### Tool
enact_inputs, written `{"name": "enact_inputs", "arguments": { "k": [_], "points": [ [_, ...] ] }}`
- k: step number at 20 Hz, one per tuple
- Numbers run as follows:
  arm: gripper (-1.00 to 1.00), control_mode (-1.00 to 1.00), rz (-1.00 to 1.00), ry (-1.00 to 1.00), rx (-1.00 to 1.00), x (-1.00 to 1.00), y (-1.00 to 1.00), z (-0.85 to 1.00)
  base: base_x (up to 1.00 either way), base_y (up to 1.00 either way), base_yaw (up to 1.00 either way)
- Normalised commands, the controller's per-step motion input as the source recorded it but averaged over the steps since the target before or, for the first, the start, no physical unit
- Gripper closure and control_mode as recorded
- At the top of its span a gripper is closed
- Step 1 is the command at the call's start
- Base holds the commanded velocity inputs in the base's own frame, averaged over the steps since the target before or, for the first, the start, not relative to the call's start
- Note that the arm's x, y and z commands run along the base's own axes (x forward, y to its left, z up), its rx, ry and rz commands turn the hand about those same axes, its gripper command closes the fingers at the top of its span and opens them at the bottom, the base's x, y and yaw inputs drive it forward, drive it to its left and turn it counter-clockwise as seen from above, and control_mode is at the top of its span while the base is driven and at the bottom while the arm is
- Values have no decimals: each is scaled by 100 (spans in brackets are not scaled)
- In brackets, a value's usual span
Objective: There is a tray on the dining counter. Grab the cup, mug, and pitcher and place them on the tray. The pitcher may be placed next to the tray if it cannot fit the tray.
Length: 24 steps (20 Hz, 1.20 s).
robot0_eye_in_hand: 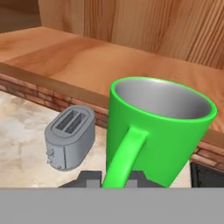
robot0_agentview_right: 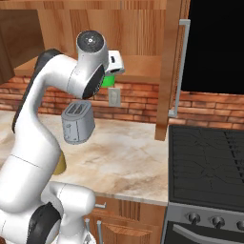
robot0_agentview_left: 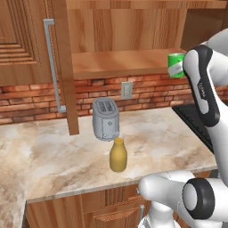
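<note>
My gripper [robot0_eye_in_hand: 114,178] is shut on the loop handle of the bright-green mug [robot0_eye_in_hand: 162,131], which is held upright in the air just in front of a wooden shelf. The base views show the same mug [robot0_agentview_left: 175,65] [robot0_agentview_right: 108,80] partly behind my white arm, high above the kitchen counter. The mustard-yellow pitcher [robot0_agentview_left: 118,155] stands upright on the marbled counter, in front of the toaster and well below the mug. In the right base view a sliver of the pitcher [robot0_agentview_right: 60,165] peeks out from behind my arm.
A grey toaster [robot0_agentview_left: 105,119] [robot0_eye_in_hand: 70,138] stands against the brick wall below the wooden shelf [robot0_agentview_left: 120,63]. A black stove [robot0_agentview_right: 209,162] lies to the right of the counter. A wooden cabinet post [robot0_agentview_left: 67,67] with a metal handle drops to the counter at the left.
</note>
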Motion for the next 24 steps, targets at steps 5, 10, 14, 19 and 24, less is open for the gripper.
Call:
{"name": "enact_inputs", "arguments": {
  "k": [5, 10, 14, 19, 24],
  "points": [
    [100, -100, 0, 20, 0, -41, 15, 0, 0, 0, 0],
    [100, -100, 0, 2, 0, -51, 0, -6, 0, 0, 0],
    [100, -100, 0, 0, 0, -47, 0, -18, 0, 0, 0],
    [100, -100, 0, -1, 0, -44, 1, -12, 0, 0, 0],
    [100, -100, 0, 0, 0, -28, 5, 0, 0, 0, 0]
  ]
}}
